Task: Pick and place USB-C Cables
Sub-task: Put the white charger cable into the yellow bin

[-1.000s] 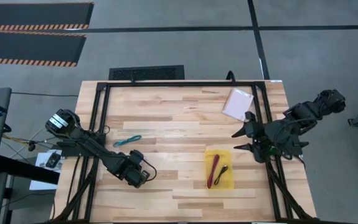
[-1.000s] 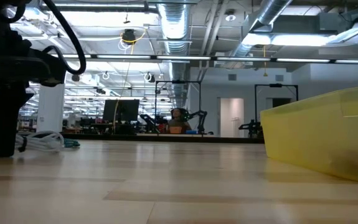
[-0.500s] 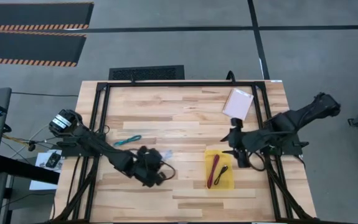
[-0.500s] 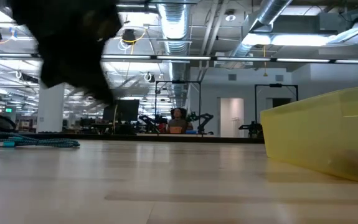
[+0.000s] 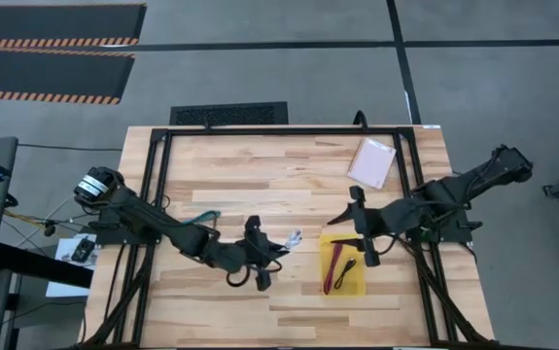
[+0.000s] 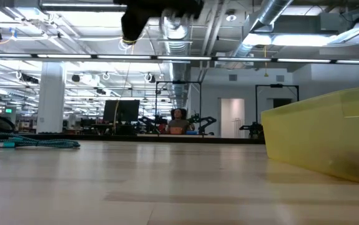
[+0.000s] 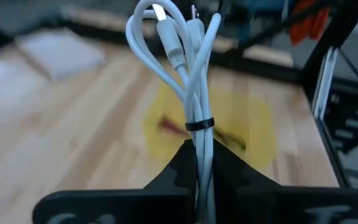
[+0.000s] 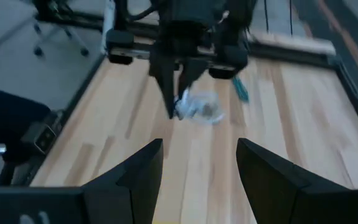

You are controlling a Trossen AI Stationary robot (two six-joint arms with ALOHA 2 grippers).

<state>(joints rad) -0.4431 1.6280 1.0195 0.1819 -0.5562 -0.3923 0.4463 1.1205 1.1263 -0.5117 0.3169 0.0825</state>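
The left fingers [image 7: 198, 163] pinch the folded white USB-C cable bundle [image 7: 185, 68]; the right fingers [image 8: 197, 168] hover spread. Ahead, the yellow plastic tray [image 5: 342, 264] holds red and black cables; the teal braided cable [image 5: 199, 219] remains behind on the surface.

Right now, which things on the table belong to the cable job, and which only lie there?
Job:
white cable, held in left gripper
teal cable
red cable and black cable, both in yellow tray
right gripper

Lying about:
pink packet

My right pincer [image 8: 196, 163] is spread wide; across the counter [image 8: 135, 124], the left pincer [image 8: 180, 93] grips the white cable [image 8: 197, 107].
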